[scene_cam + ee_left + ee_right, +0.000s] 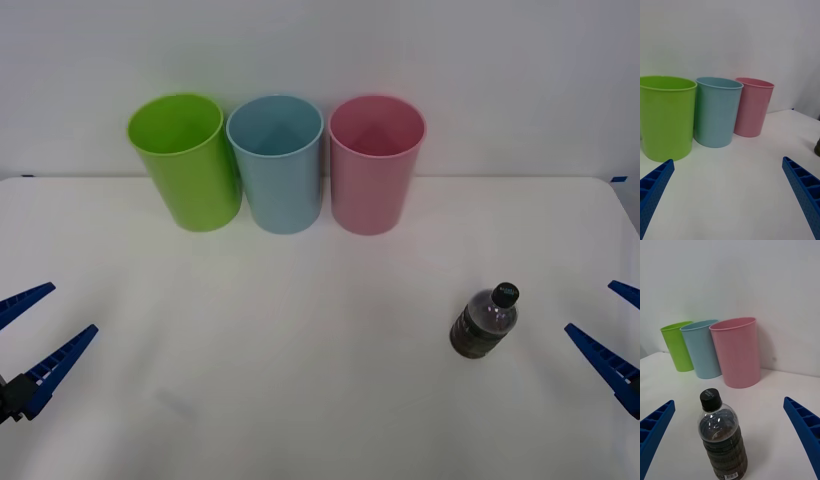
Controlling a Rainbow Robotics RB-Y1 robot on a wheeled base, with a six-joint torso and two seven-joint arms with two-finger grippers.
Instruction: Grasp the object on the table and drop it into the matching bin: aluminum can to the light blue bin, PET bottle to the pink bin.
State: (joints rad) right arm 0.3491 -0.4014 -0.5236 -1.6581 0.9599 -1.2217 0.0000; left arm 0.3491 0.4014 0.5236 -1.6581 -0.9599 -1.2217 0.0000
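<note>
Left hand (28,340) well above the near left edge of the surface (300,350), fingers spread wide, released, gripping nothing and touching nothing; in its wrist view its two blue fingers (655,187) sit apart with bare surface between them. At the back, in a row left to right: green bin (185,160), blue bin (277,163), pink bin (374,163), all upright, each just beside or touching the next, close to the wall. Insides visible from the front look empty. Only the bottle stands between the hands and the bins. Bottle (485,322) stands upright on the surface toward the near right, well apart from the bins, nearest the pink bin, black cap on, dark contents. Right hand (618,335) at the near right edge, just right of the bottle, fingers spread wide, released, holding nothing. In the right wrist view the bottle (722,438) stands between the two open fingers (805,431), closer to one, touching neither.
</note>
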